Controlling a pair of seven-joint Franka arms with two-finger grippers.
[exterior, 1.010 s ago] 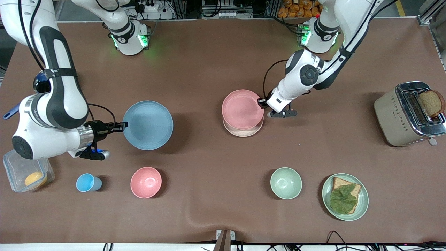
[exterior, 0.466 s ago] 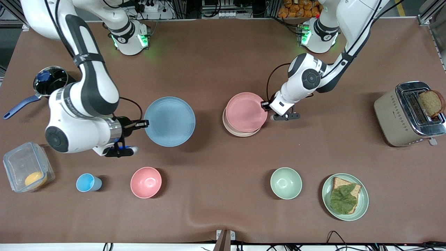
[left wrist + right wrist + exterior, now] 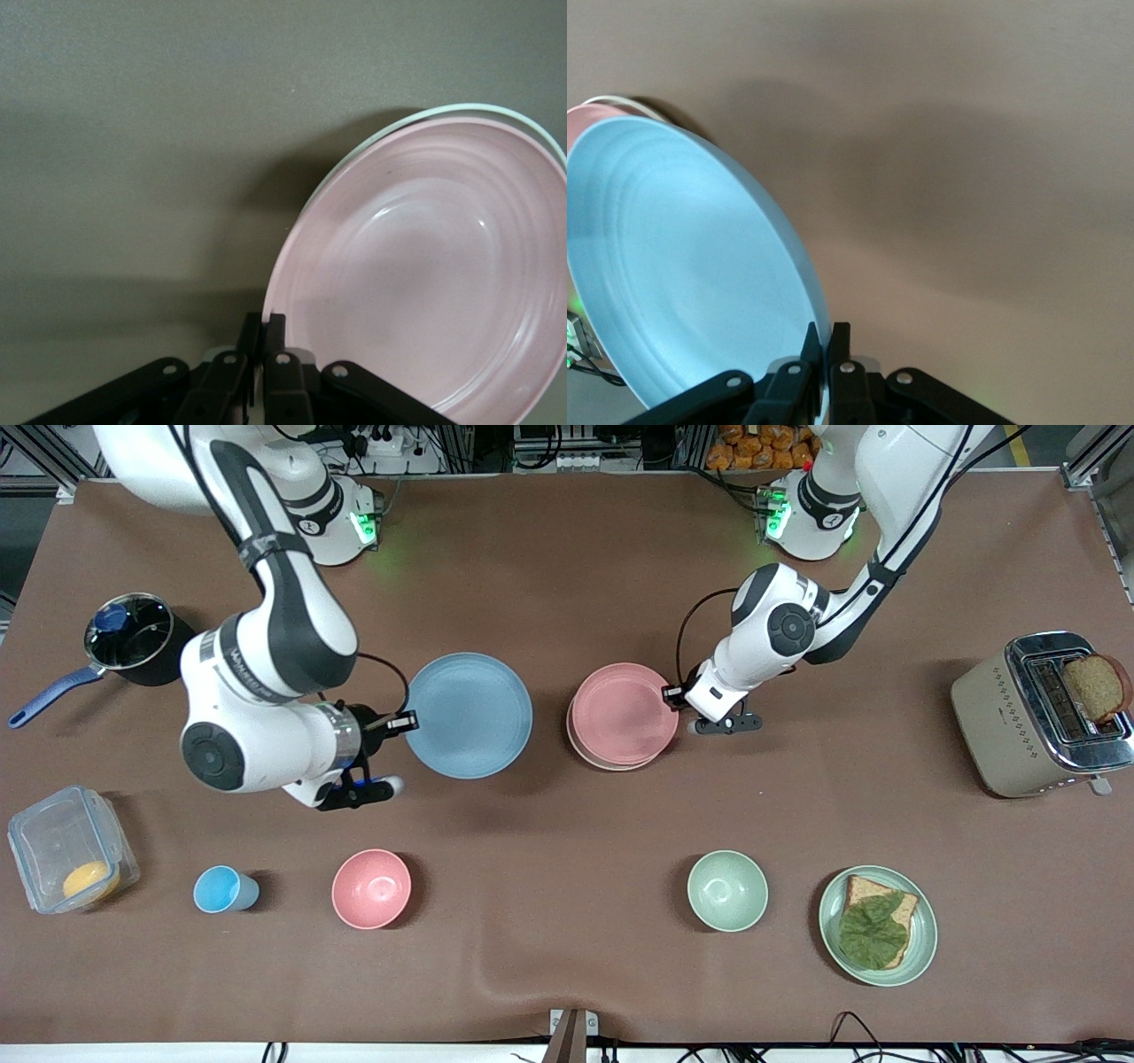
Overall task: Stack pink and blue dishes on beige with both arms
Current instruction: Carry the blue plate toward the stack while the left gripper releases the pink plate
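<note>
- Front view: I see the pink plate (image 3: pixel 624 713) lying almost squarely over the beige plate (image 3: pixel 592 755), which shows only as a thin cream sliver at the edge nearer the camera. I judge the first half of the stacking as nearly done, though not yet released.
- My left gripper (image 3: pixel 675 693) is clenched on the pink plate's rim on the side toward the left arm's end of the table. In the left wrist view the fingers (image 3: pixel 263 329) pinch that rim, with a pale edge peeking out along the plate's rim.
- My right gripper (image 3: pixel 406 722) is clamped on the rim of the blue plate (image 3: pixel 469 715), which it holds beside the pink and beige pair, toward the right arm's end of the table; it is clear of the table. The right wrist view shows the fingers (image 3: pixel 829 341) closed on its edge.
- What is left, as I judge it: let go of the pink plate, clear the left arm, then carry the blue plate over and set it on top.
- Writing: the right arm's forearm band (image 3: pixel 237 666) carries lettering, but I cannot read it. I see no brand or label on any plate.
</note>
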